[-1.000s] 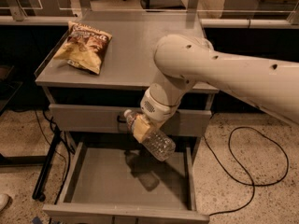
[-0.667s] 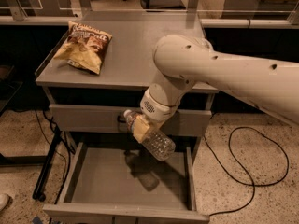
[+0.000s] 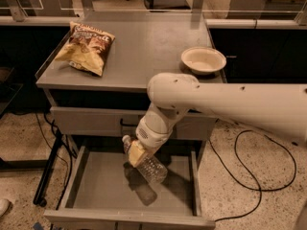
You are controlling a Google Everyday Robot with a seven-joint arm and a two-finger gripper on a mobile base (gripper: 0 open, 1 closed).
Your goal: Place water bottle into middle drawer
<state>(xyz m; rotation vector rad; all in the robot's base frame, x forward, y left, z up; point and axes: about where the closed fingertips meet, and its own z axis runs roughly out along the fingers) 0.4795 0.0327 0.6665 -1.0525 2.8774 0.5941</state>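
Arm [image 3: 230, 102] is reaching in from the right at tabletop height, then bending at a round joint and dropping down past the cabinet front. I am seeing the wrist pointing down and to the left.

Cabinet top [image 3: 153, 37] is carrying a bowl [image 3: 193, 56] at its right front and a chip bag [image 3: 86, 47] at its left. The closed drawer front [image 3: 86, 121] under the top is showing a black handle, partly hidden by the wrist.

Middle drawer [image 3: 100, 186] is standing pulled out, its grey floor showing.

Gripper [image 3: 136, 152] is hanging over the drawer's rear centre, fingers clamped on the water bottle [image 3: 152, 169] near its neck. The bottle is tilting, white cap up and to the left, base down and to the right, inside the drawer's outline. Its shadow is falling on the floor in front, so I am reading it as off the floor.
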